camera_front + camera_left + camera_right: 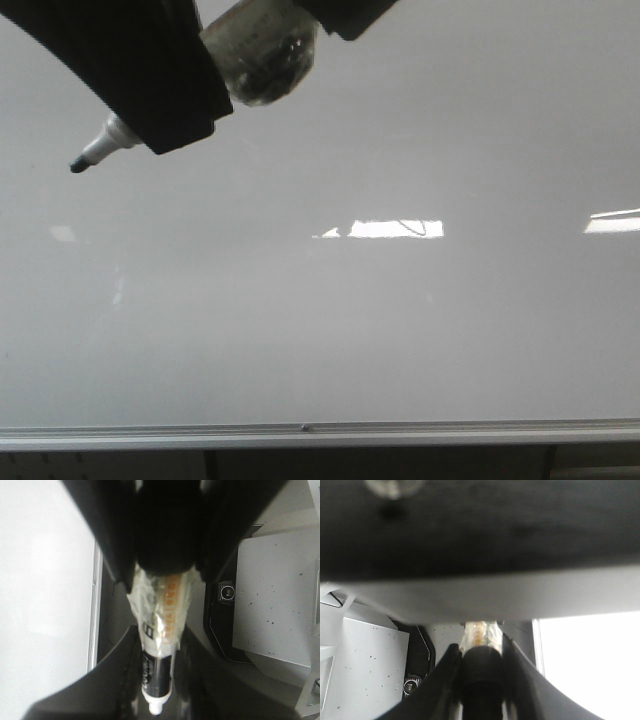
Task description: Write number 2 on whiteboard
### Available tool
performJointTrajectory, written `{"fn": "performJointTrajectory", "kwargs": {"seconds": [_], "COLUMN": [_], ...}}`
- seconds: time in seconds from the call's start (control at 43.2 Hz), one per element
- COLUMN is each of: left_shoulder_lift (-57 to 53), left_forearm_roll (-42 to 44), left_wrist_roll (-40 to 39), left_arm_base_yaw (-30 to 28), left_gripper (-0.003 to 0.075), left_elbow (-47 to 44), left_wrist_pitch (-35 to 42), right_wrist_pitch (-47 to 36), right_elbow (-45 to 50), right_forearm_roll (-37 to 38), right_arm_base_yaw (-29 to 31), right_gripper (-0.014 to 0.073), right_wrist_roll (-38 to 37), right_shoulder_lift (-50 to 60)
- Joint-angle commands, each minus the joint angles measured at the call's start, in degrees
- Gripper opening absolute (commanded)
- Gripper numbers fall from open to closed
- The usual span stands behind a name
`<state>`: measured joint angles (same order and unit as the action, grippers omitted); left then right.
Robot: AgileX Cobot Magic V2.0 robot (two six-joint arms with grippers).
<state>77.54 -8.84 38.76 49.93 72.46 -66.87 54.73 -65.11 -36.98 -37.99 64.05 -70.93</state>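
Observation:
The whiteboard (330, 330) fills the front view, with its silver rail (300, 433) along the bottom. No number 2 shows on it. A marker (100, 148) with a bare dark tip sticks out at the upper left, and its middle is wrapped in clear tape (262, 55). My left gripper (165, 120) is shut on the marker (157, 670), whose tip points past its fingers. My right gripper (481, 680) is shut on the marker's black rear end (481, 670) and shows at the top of the front view (345, 15). I cannot tell whether the tip touches the board.
Bright rectangular light reflections (395, 229) lie on the board at mid-right and the far right (612, 222). The wrist views show the board's edge (94, 605), a speckled grey surface (272, 595) and a black device with a round knob (227, 592).

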Motion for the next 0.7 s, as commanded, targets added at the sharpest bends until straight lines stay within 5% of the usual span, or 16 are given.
{"fn": "performJointTrajectory", "kwargs": {"seconds": [0.0,0.116,0.371,0.672], "left_shoulder_lift": [-1.78,-1.78,-2.38,-9.03], "left_forearm_roll": [-0.86,-0.86,2.78,7.78], "left_wrist_roll": [-0.11,-0.11,-5.51,-14.03], "left_arm_base_yaw": [0.35,0.35,0.24,-0.17], "left_gripper": [0.0066,0.0128,0.0514,0.0522], "left_elbow": [1.97,1.97,1.97,-2.92], "left_wrist_pitch": [2.73,2.88,4.10,6.57], "right_wrist_pitch": [-1.14,-1.14,-1.09,-0.96], "right_elbow": [-1.97,-1.97,-1.97,-1.97], "right_forearm_roll": [-4.03,-3.97,-3.17,11.85], "right_arm_base_yaw": [0.00,0.00,0.12,4.09], "right_gripper": [0.0072,0.0036,0.0036,0.0036], "right_wrist_roll": [0.69,0.69,0.49,-13.08], "right_shoulder_lift": [1.27,1.27,1.52,5.56]}}
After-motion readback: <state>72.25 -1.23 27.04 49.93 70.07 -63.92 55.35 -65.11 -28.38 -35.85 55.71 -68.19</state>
